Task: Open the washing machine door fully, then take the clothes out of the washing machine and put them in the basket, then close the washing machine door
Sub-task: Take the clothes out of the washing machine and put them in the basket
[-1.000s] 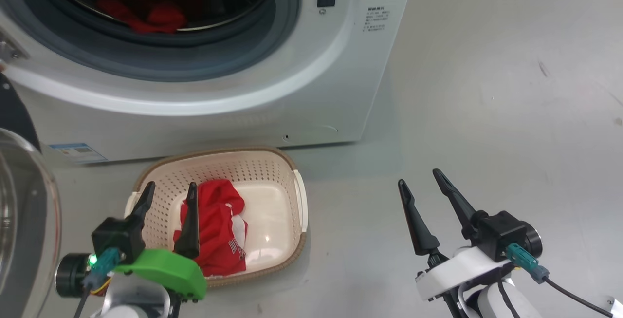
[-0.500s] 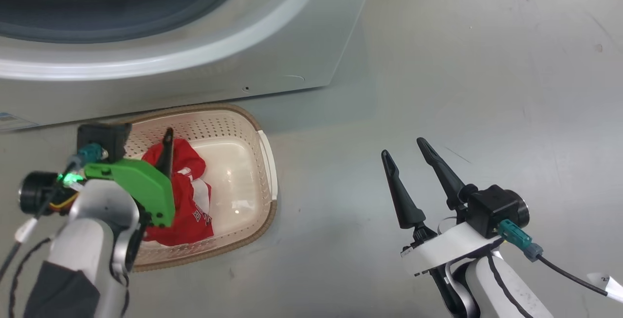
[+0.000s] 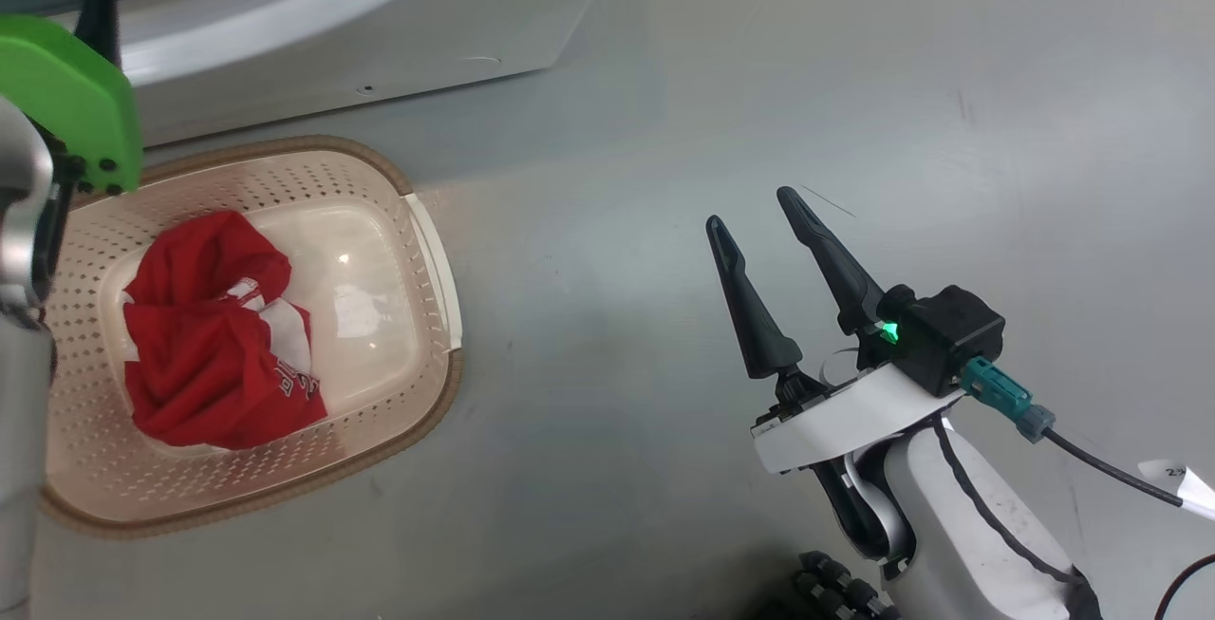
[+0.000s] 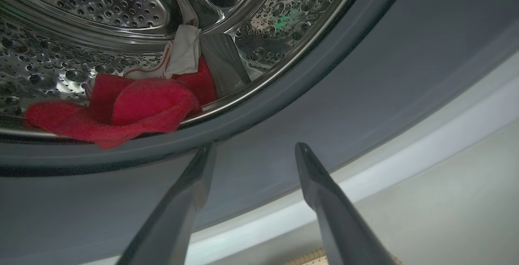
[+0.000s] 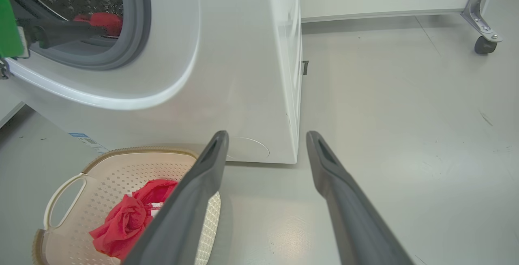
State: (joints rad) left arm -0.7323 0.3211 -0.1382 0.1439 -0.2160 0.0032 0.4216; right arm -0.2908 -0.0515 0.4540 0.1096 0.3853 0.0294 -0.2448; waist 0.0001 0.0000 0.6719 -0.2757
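A bright red garment with white lettering [image 3: 214, 354] lies in the cream basket [image 3: 432, 250] on the floor before the white washing machine [image 3: 380, 22]. More red and white clothes [image 4: 121, 110] rest at the front of the steel drum, just behind the grey seal [image 4: 284, 106]. My left gripper [image 4: 254, 148] is open and empty, held before the seal's lower edge below those clothes; its dark fingers [image 5: 65, 33] reach toward the opening. My right gripper [image 3: 750, 207] hangs open and empty over bare floor, right of the basket. The door is out of view.
A round cover [image 5: 251, 149] and a blue sticker [image 5: 81, 137] sit low on the machine's front. A metal frame leg with a caster [image 5: 482, 44] stands far right by the wall. Grey floor [image 3: 854, 79] stretches to the right of the machine.
The head camera has swung, shifting the whole picture. My left arm has moved from over the basket to the drum opening, leaving the red garment in the basket. My right gripper stays open.
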